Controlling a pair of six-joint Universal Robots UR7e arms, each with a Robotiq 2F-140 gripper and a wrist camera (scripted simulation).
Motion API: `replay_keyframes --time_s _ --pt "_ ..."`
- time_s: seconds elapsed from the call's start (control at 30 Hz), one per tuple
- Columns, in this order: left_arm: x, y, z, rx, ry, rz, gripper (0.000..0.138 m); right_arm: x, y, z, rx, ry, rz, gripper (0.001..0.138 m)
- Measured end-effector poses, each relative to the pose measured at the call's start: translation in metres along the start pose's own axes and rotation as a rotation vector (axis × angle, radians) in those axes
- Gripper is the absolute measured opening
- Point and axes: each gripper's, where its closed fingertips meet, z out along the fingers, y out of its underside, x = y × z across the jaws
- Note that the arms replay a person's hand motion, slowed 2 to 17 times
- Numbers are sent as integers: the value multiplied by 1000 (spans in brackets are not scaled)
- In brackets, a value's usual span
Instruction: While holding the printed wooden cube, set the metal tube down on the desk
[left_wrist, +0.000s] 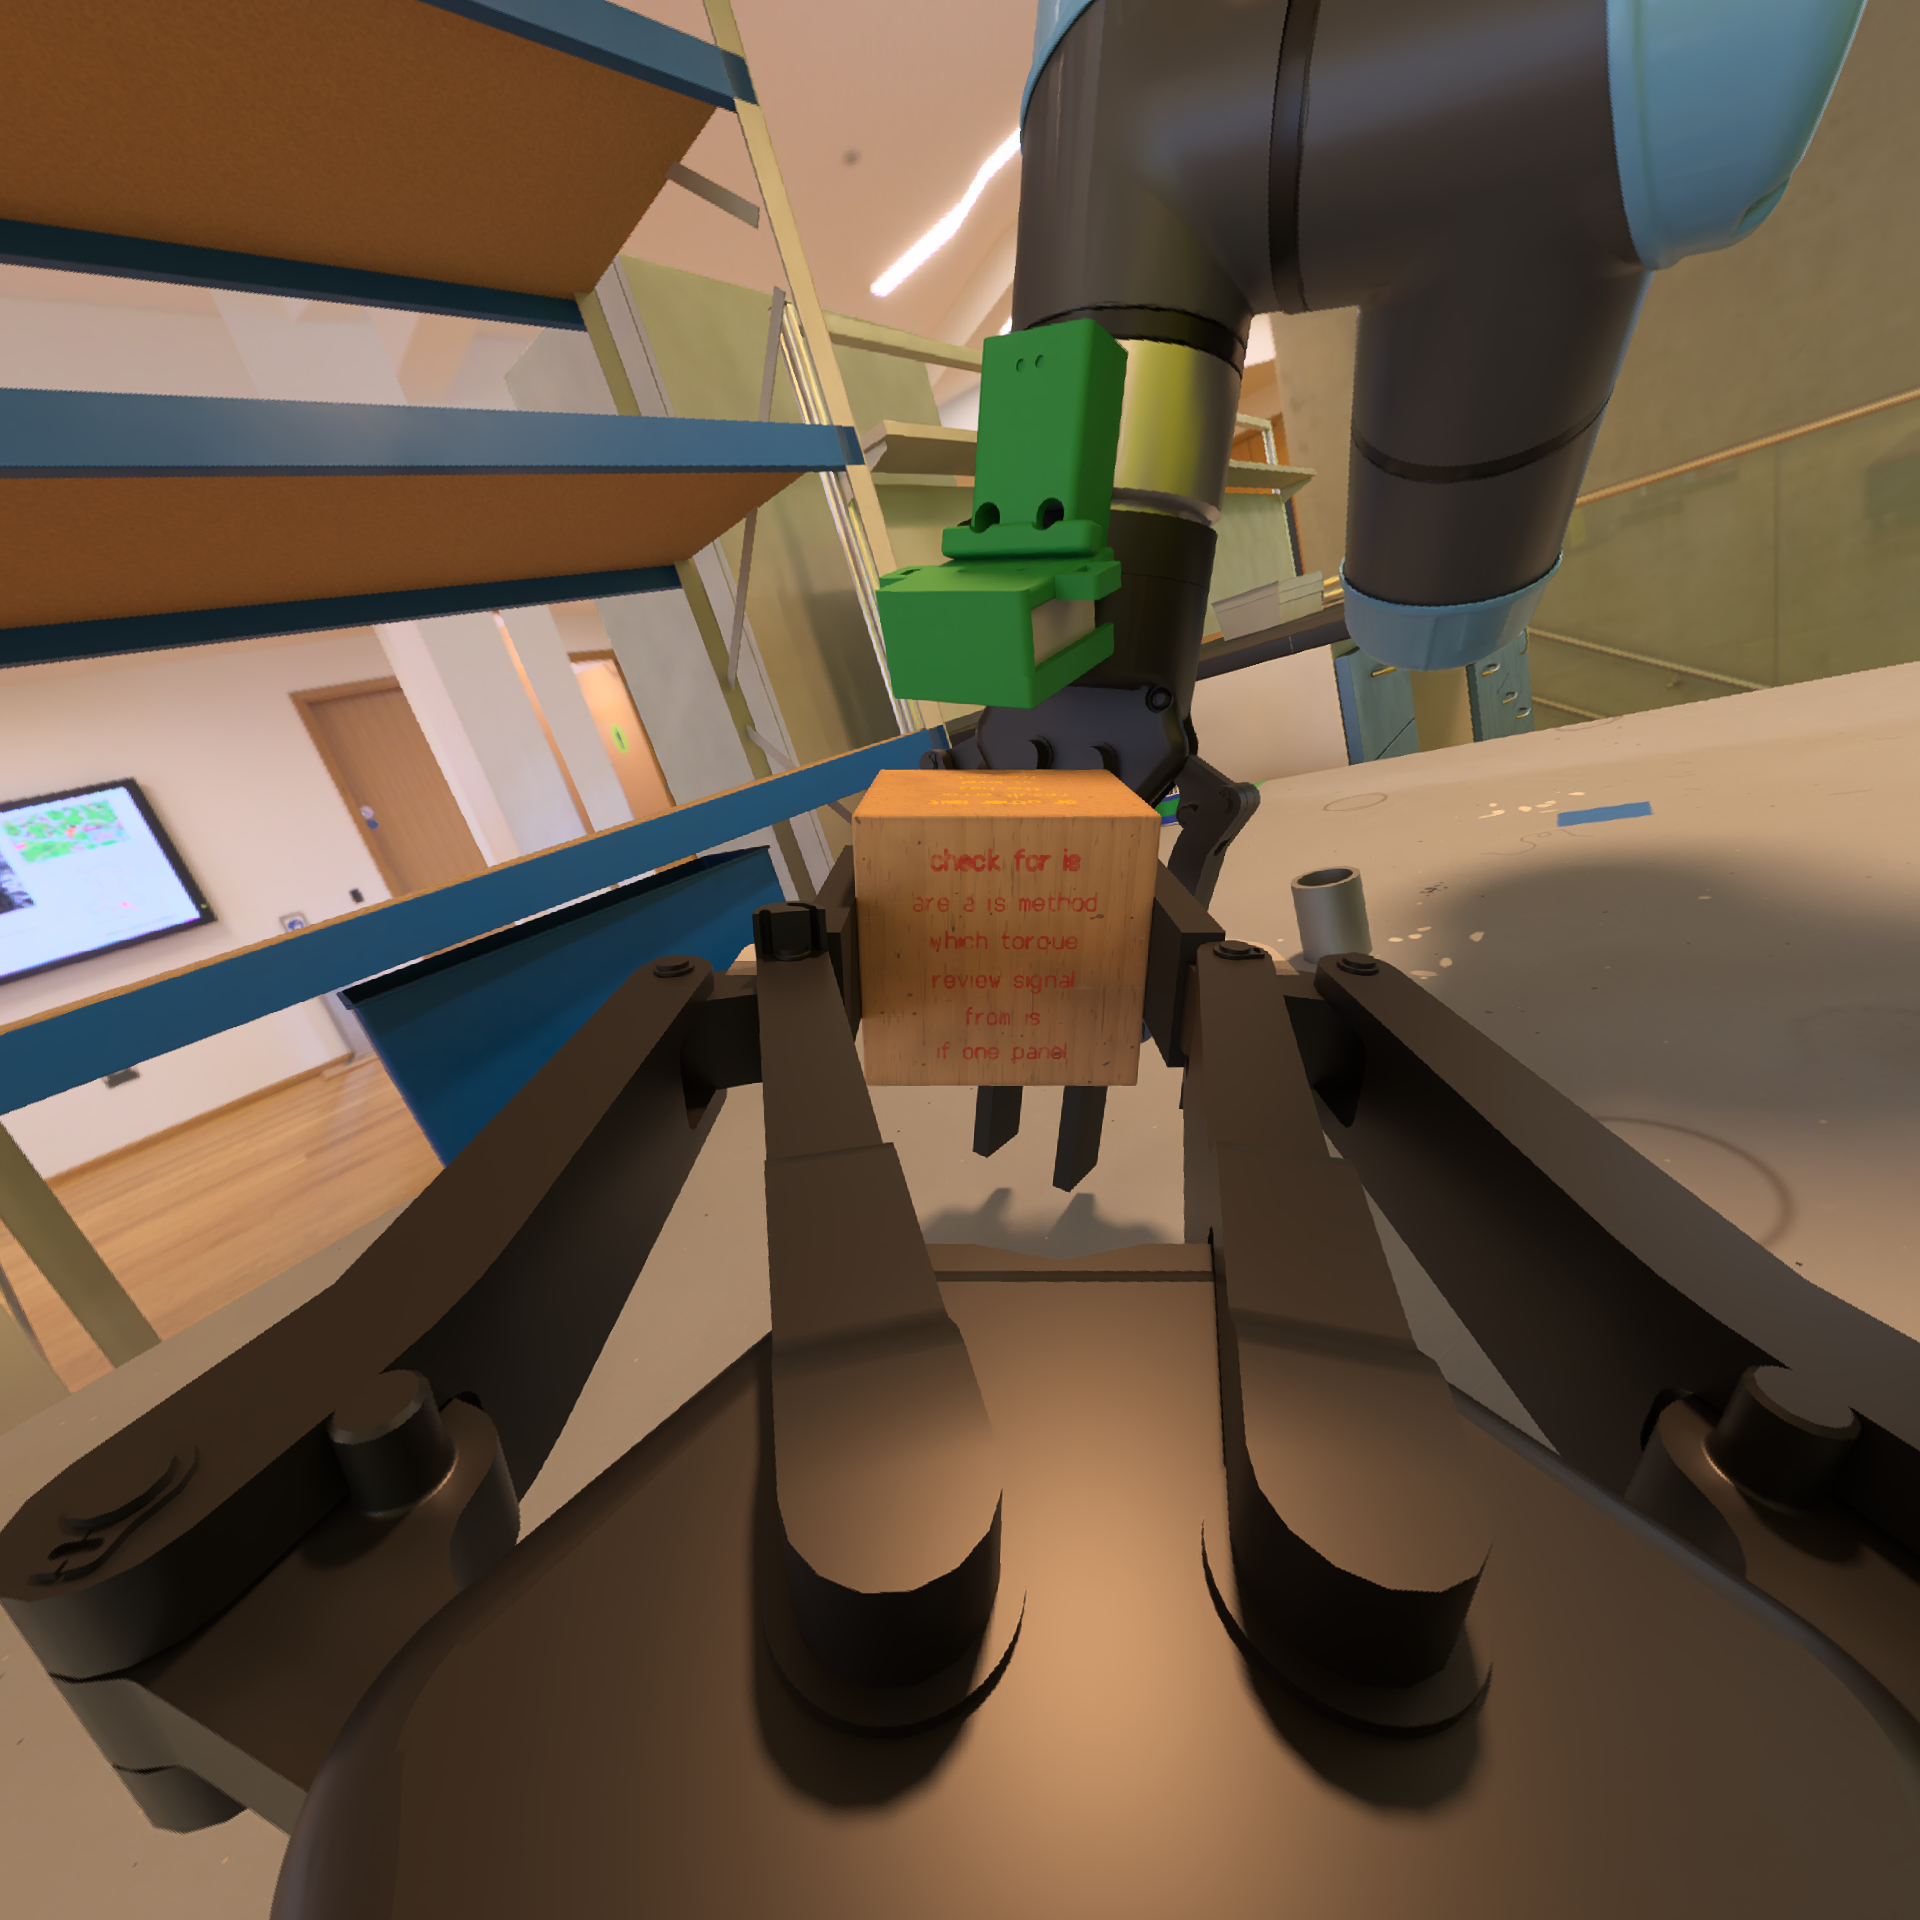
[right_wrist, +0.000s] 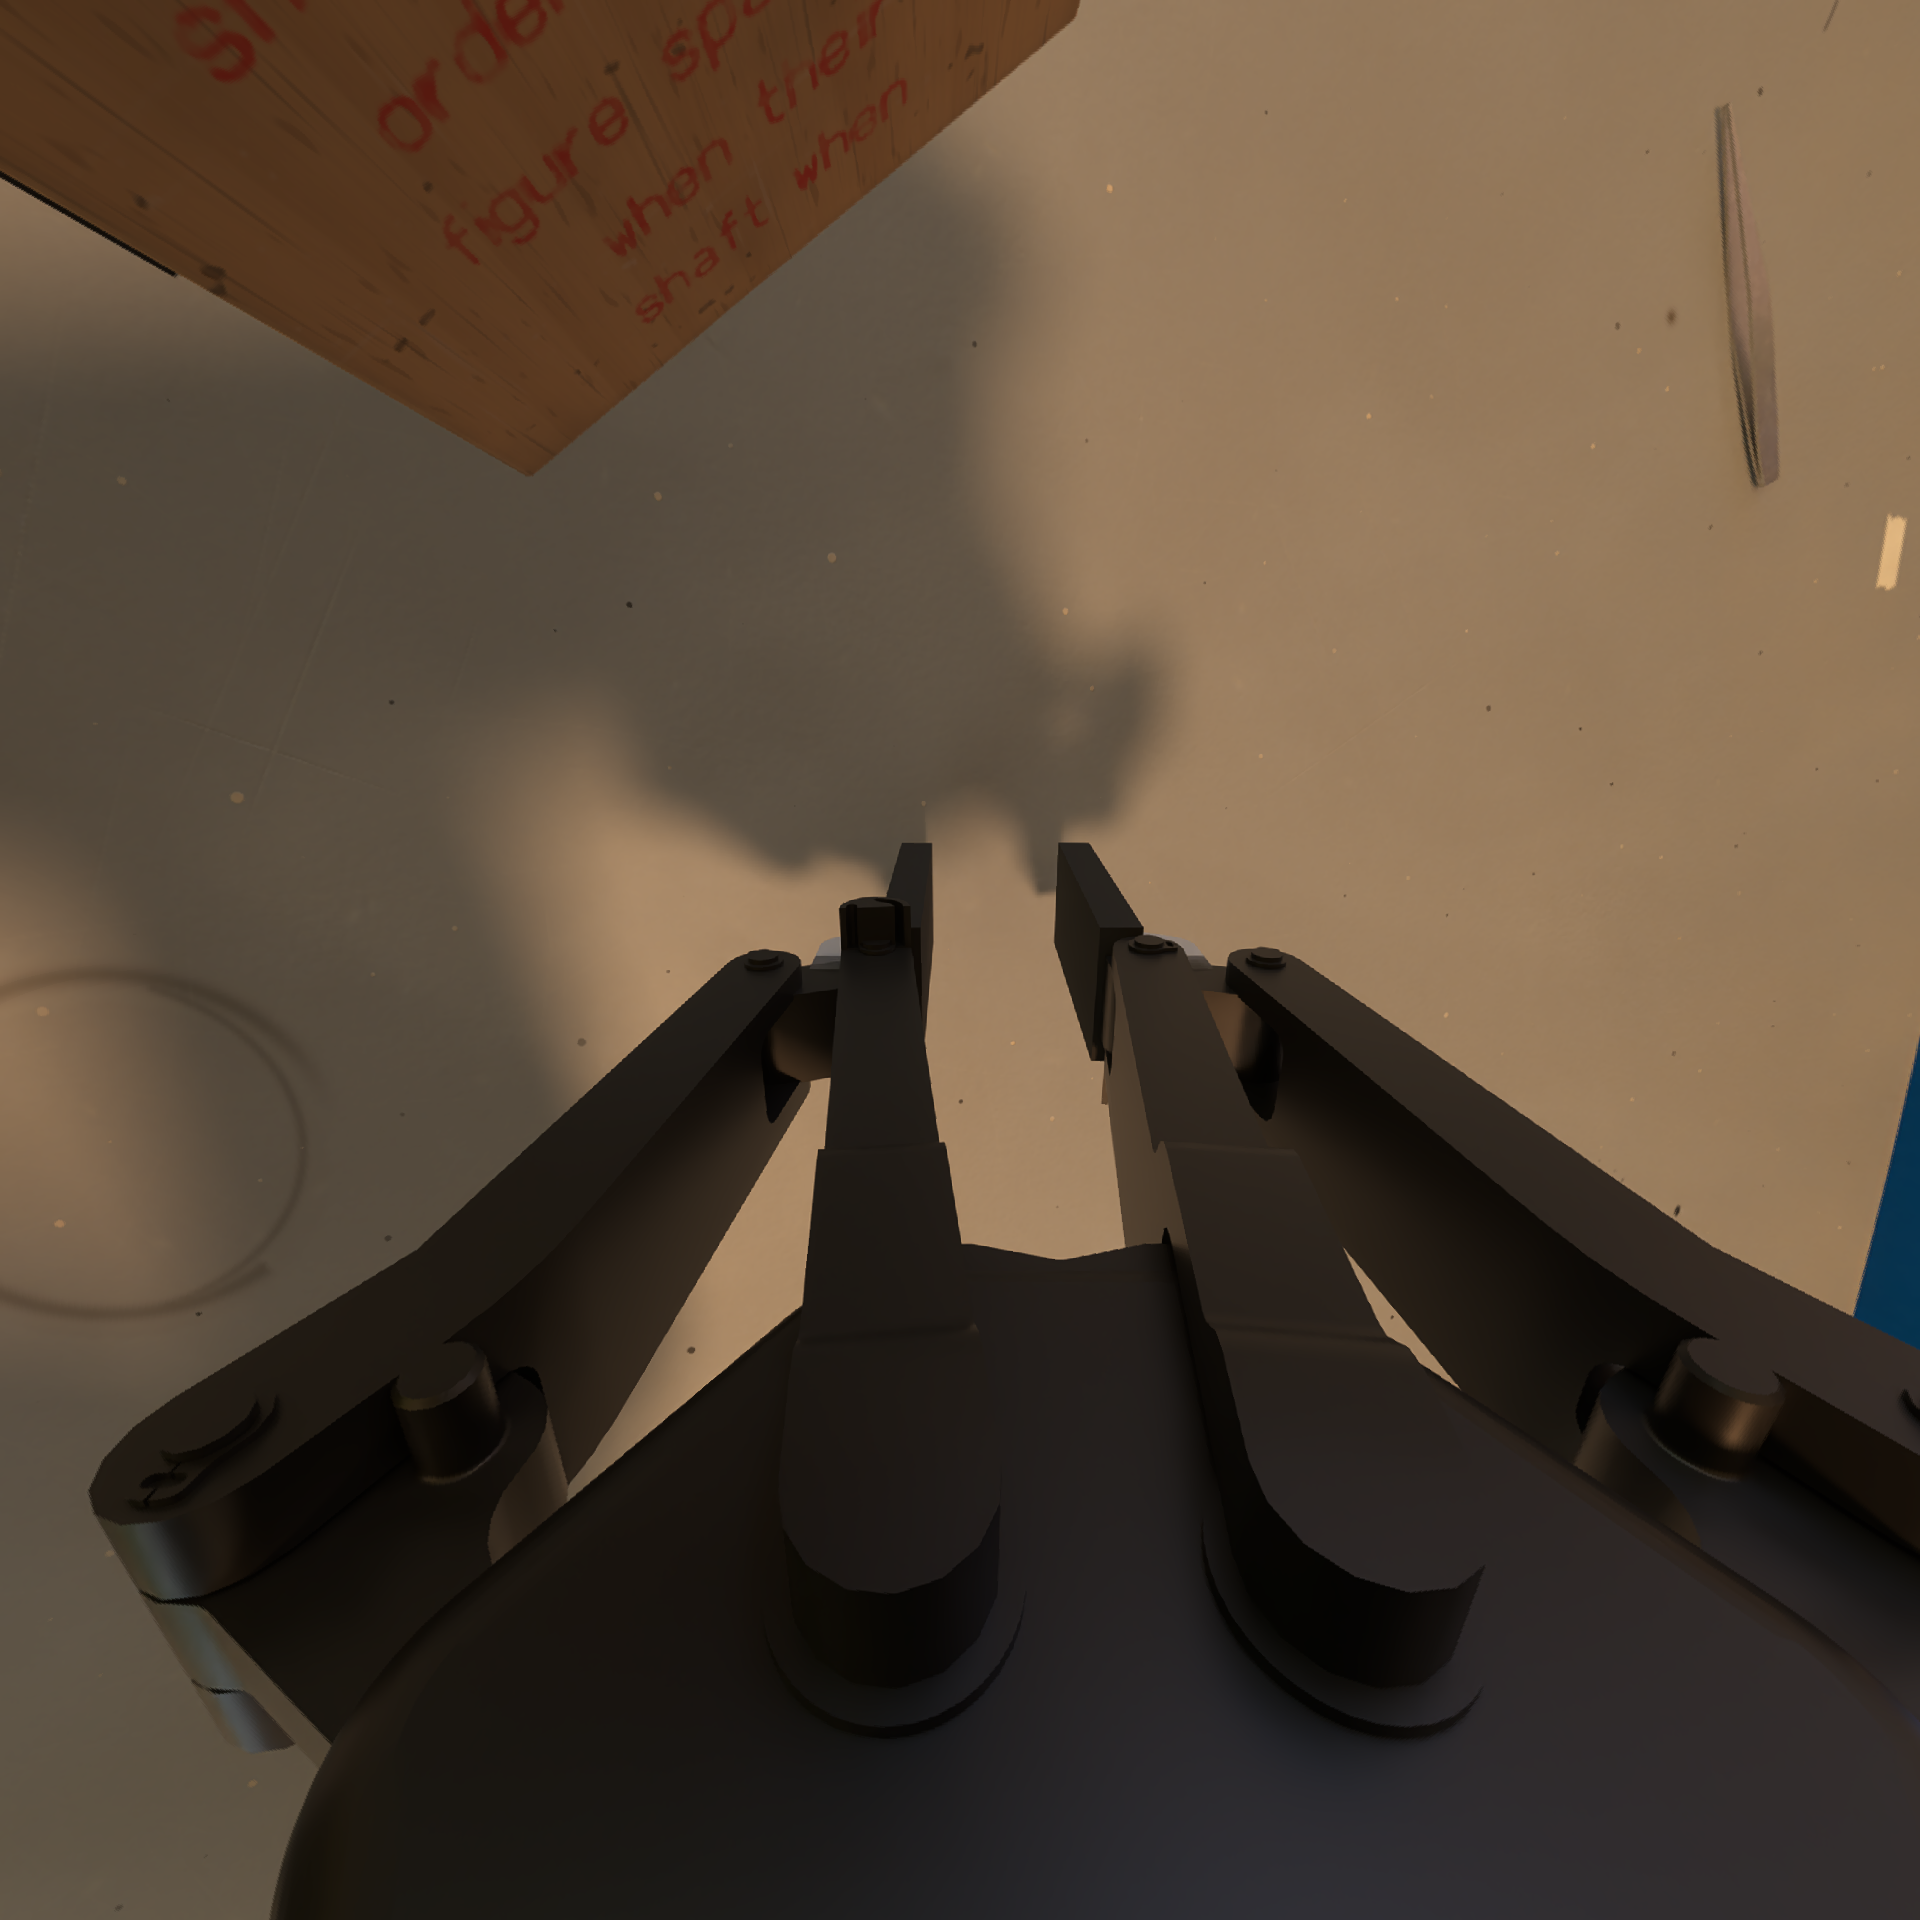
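Observation:
My left gripper (left_wrist: 1006, 940) is shut on the printed wooden cube (left_wrist: 1006, 935) and holds it above the desk (left_wrist: 1610, 1039). The cube is light wood with red print on its faces. One of its faces shows at the top left of the right wrist view (right_wrist: 499, 208). The metal tube (left_wrist: 1328, 912), short and silver, stands upright on the desk to the right of the cube, free of both grippers. My right gripper (right_wrist: 992, 883) points down at the desk (right_wrist: 1351, 727), empty, its jaws a little apart. Its fingertips also show below and behind the cube in the left wrist view (left_wrist: 1039, 1138).
A blue and wood shelving rack (left_wrist: 416, 436) rises close on the left. A green mount (left_wrist: 1018, 540) sits on the right arm's wrist above the cube. Blue tape (left_wrist: 1605, 812) lies farther back on the desk. A ring mark (right_wrist: 135, 1143) and a thin streak (right_wrist: 1745, 301) mark the desk.

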Motion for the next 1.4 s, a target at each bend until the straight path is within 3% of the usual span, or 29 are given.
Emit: replay_keyframes --time_s 0.6,0.93,1.4 --pt "0 0 0 0 -1 -1 60 1 8 8 -38 -11 2 30" --pt "0 -1 0 4 -2 0 60 2 3 3 5 -25 18 29" --pt "0 -3 -2 15 -6 0 60 16 -3 -25 99 40 45 28"
